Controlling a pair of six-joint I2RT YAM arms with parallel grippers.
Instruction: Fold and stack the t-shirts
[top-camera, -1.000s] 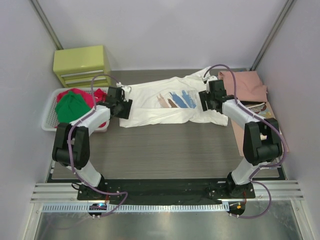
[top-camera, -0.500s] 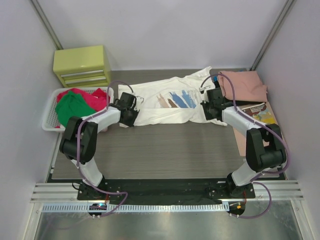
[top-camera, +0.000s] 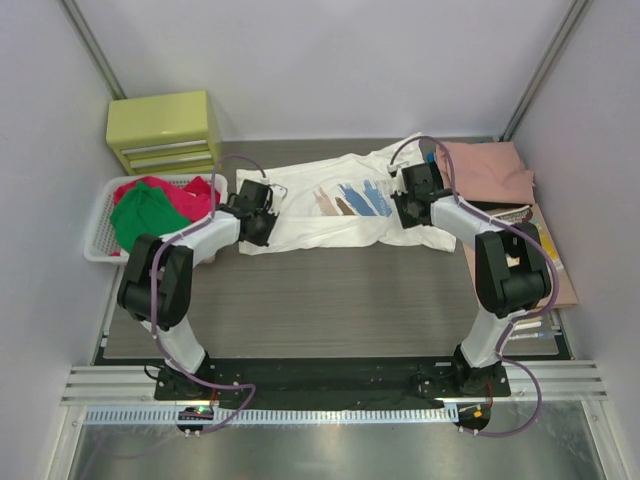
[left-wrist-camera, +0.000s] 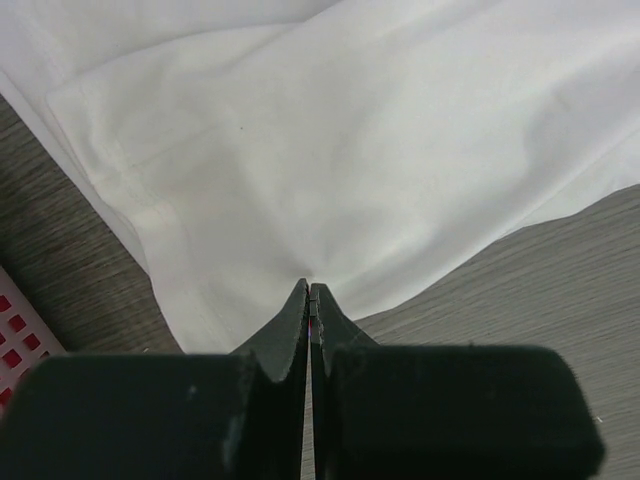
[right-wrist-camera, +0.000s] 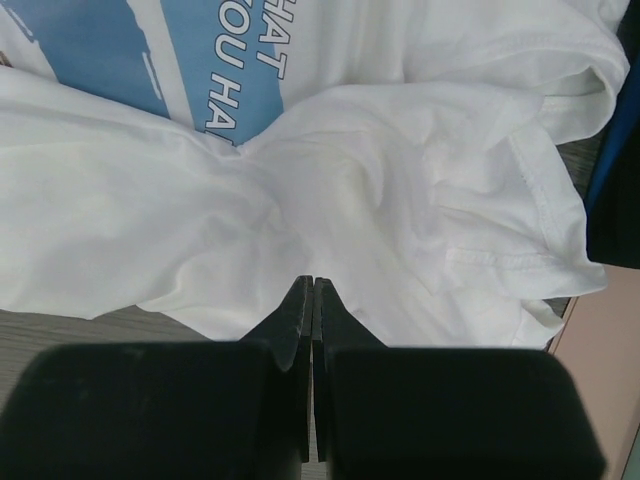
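Between white basket (top-camera: 97, 228) and salmon-pink t-shirt (top-camera: 490, 170), left end effector (left-wrist-camera: 310, 290) and right end effector (right-wrist-camera: 308, 282) clamp the white t-shirt (top-camera: 320, 228).

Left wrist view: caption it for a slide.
Left fingers pinched shut on the white t-shirt at its edge.

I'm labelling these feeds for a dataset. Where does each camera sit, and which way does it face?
Top external: fixed above and behind the arms, looking down at the table; both whole arms show, left gripper and right gripper at opposite ends of the white t-shirt.
Left wrist: on the left wrist, looking along its shut fingers at plain white cloth pinched at its edge.
Right wrist: on the right wrist, looking along its shut fingers at bunched cloth below the blue print.
Shared: all three show the white t-shirt.
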